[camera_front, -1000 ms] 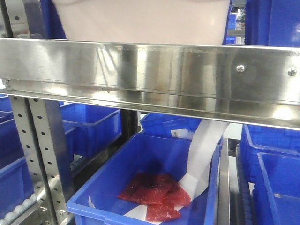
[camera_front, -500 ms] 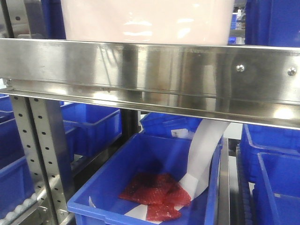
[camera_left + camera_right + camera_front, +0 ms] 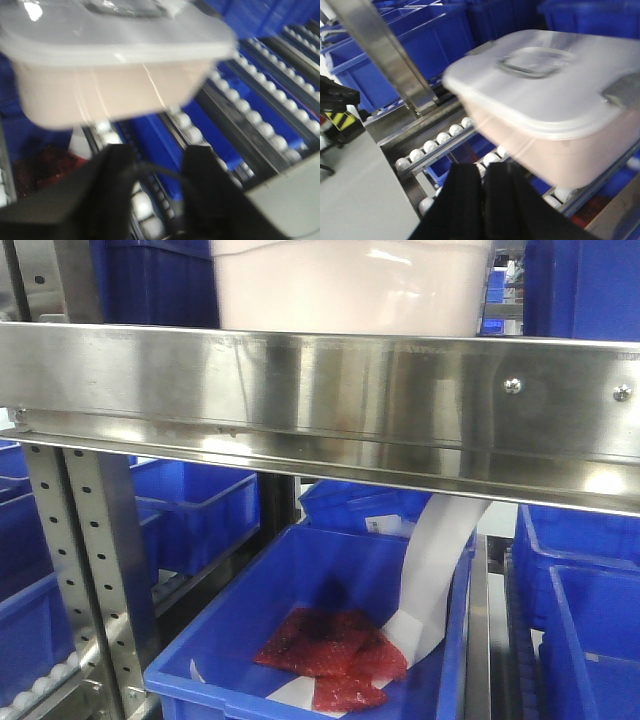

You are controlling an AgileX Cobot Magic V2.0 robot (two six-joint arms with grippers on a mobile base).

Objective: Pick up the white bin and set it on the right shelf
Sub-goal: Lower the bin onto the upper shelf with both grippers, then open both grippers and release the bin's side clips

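White bin (image 3: pixel 555 105): sitting on right shelf (image 3: pixel 320 390) rollers. I am backing off straight and low; left gripper (image 3: pixel 160 172) spread, right gripper (image 3: pixel 482 185) pressed together, both empty.

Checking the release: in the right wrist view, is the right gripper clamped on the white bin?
No: the right gripper sits with its fingers together below the white bin, gripping nothing, while the bin rests on the shelf rollers.

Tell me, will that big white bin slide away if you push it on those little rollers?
Probably yes. The white bin sits on rows of rollers, so a push would likely make it glide. Its shiny plastic sides look stiff and a bit slippery. It is wide and low with its lid on, so it seems unlikely to tip.
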